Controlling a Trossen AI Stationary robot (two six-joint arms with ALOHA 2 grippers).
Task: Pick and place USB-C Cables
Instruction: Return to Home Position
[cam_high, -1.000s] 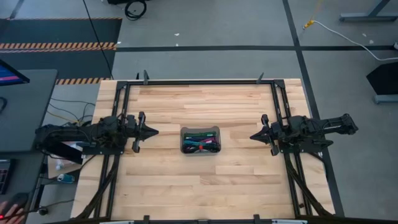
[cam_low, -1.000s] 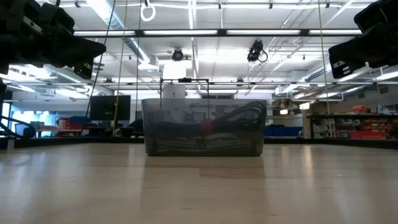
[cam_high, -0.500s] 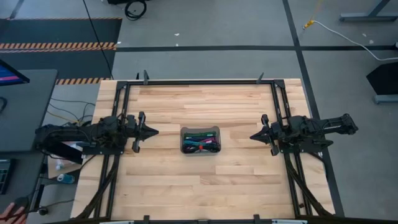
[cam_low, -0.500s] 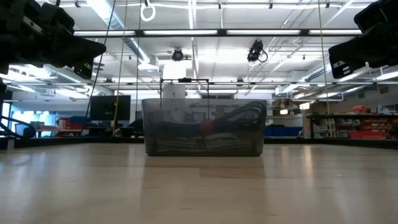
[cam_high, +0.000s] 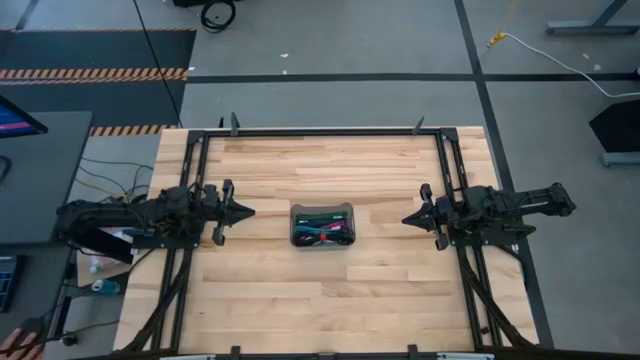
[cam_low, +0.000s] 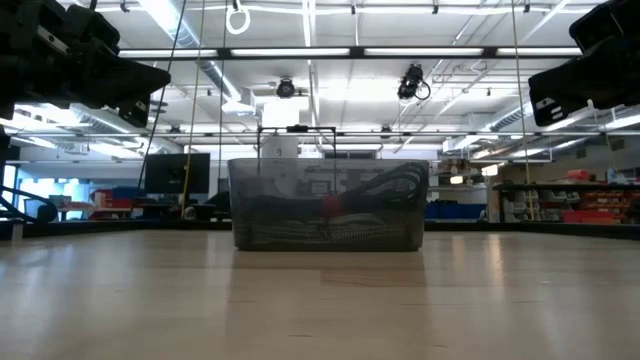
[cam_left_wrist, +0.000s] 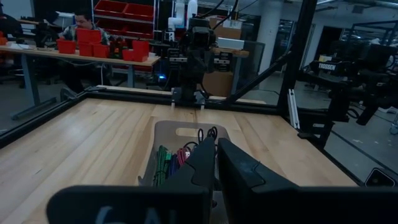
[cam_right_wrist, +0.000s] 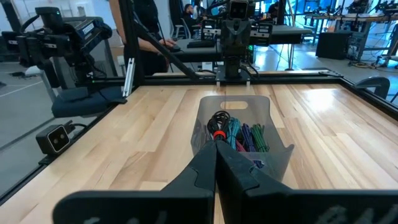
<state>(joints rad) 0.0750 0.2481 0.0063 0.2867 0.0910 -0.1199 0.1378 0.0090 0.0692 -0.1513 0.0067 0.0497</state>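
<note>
A translucent grey tray (cam_high: 322, 226) stands on the middle of the wooden table and holds several USB-C cables (cam_high: 325, 231), green, teal, purple, red and black; they also show in the right wrist view (cam_right_wrist: 239, 134) and the left wrist view (cam_left_wrist: 177, 155). My left gripper (cam_high: 250, 211) hovers shut left of the tray, pointing level at it. My right gripper (cam_high: 405, 219) hovers shut right of the tray, also level. Both are empty and clear of the tray.
Black frame rails (cam_high: 320, 132) run along the table's far edge and both sides. Bare wood lies around the tray (cam_low: 328, 205) on every side. A person sits at a bench in the room beyond the table (cam_left_wrist: 81, 28).
</note>
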